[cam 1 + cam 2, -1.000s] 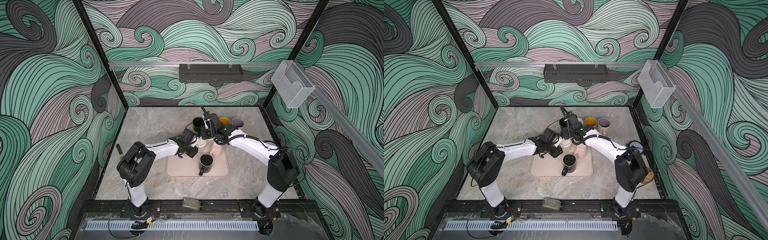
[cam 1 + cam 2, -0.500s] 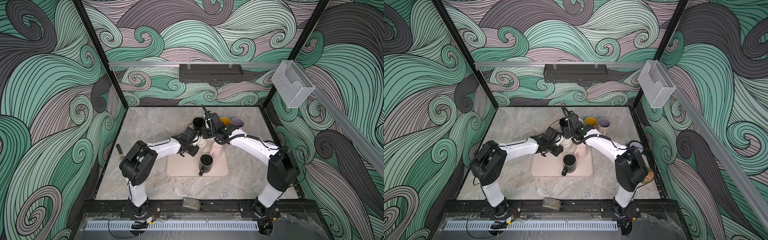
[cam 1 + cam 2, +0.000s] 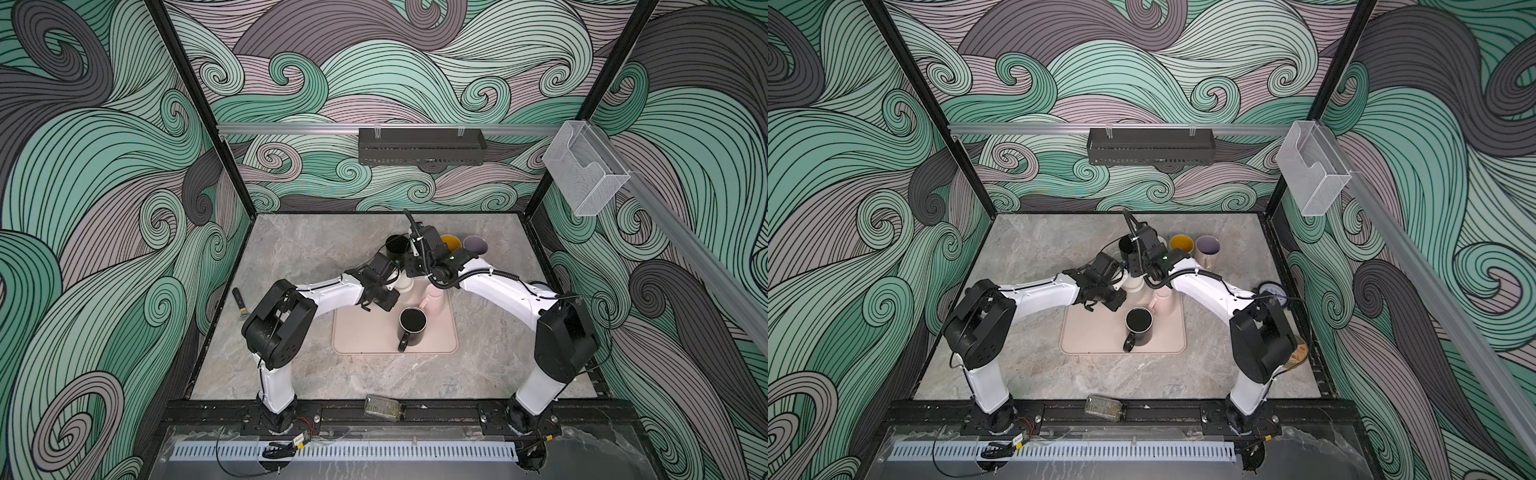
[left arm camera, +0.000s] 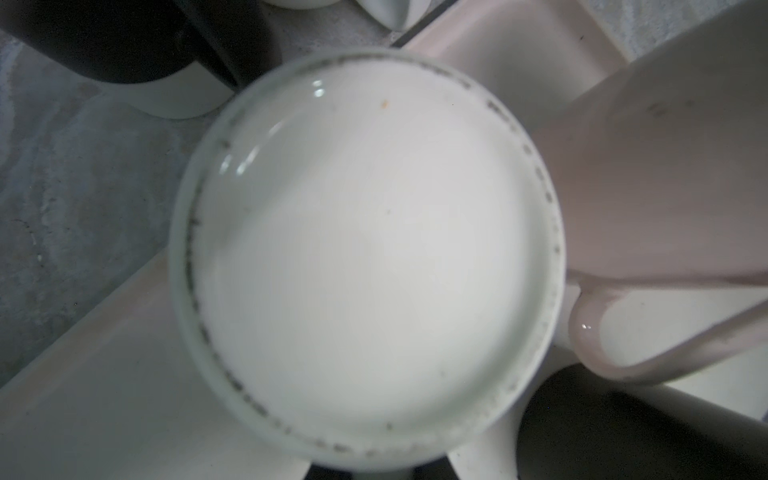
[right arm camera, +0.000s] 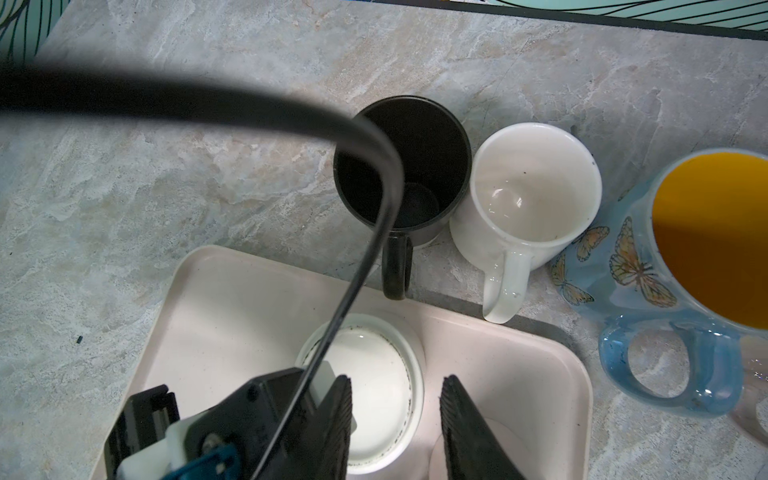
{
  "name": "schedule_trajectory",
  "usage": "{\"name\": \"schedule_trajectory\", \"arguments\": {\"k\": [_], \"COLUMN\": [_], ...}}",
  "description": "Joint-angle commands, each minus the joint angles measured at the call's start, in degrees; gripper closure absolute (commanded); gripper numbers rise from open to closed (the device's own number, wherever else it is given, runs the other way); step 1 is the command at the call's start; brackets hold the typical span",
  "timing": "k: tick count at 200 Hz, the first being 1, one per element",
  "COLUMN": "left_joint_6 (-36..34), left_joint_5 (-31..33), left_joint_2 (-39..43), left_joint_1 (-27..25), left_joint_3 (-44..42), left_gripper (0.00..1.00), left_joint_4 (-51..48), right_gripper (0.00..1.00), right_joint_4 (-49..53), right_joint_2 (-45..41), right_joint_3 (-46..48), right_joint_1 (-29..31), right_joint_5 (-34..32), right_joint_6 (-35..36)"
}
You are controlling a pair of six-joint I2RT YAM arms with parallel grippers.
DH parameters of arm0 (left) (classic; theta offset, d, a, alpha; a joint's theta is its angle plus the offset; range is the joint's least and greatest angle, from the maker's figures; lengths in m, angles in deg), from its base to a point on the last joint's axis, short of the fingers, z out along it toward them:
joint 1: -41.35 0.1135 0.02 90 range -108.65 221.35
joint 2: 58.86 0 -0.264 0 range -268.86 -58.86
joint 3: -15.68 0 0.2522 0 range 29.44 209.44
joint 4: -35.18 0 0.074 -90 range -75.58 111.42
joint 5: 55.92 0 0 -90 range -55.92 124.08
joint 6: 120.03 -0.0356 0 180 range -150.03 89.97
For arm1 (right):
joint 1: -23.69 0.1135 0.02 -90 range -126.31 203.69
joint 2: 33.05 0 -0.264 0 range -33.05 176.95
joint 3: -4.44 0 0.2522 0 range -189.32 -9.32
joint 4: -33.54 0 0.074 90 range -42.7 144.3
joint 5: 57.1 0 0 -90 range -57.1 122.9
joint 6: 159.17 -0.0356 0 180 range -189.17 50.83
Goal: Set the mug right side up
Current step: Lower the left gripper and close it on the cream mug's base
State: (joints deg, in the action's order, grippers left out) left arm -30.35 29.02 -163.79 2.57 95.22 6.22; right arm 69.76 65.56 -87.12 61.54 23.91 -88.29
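We see the upside-down white mug (image 3: 405, 283) standing at the 12 o'clock edge of the pink tray (image 3: 357, 340). The left gripper (image 3: 394, 277) is at its 9 o'clock with jaws partly open and closing, though whether they pinch the handle we cannot tell, while the right gripper (image 5: 397, 380) hovers above, jaws spread and empty. We judge the flip risky: an inverted pink mug (image 3: 434, 296) crowds its 4 o'clock and an upright black mug (image 3: 411, 326) its 6 o'clock, so a swinging rim could topple either, and a glazed handle may slip.
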Motion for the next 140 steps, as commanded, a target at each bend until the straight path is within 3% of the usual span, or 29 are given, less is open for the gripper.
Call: {"name": "schedule_trajectory", "arguments": {"k": [1,48,140], "left_joint_6": [-0.3,-0.9,-1.2], "left_joint_5": [-0.3,1.5,7.8], "left_joint_2": [-0.9,-0.3,11.3], "left_joint_1": [-0.9,-1.1,-1.3], "left_joint_3": [2.5,2.4,-4.6], "left_gripper": [0.87,1.0,1.0], "left_joint_4": [-0.3,-1.2,-1.3], "right_gripper": [0.62,0.62,0.62], "right_joint_4": [-1.1,-1.3,-1.2], "right_joint_2": [-1.4,-1.8,-4.0], "right_joint_3": [1.1,1.2,0.6], "right_joint_1": [0.2,0.2,0.1], "right_joint_5": [0.7,0.8,-0.7], "right_joint_6": [-0.7,-1.2,-0.2]}}
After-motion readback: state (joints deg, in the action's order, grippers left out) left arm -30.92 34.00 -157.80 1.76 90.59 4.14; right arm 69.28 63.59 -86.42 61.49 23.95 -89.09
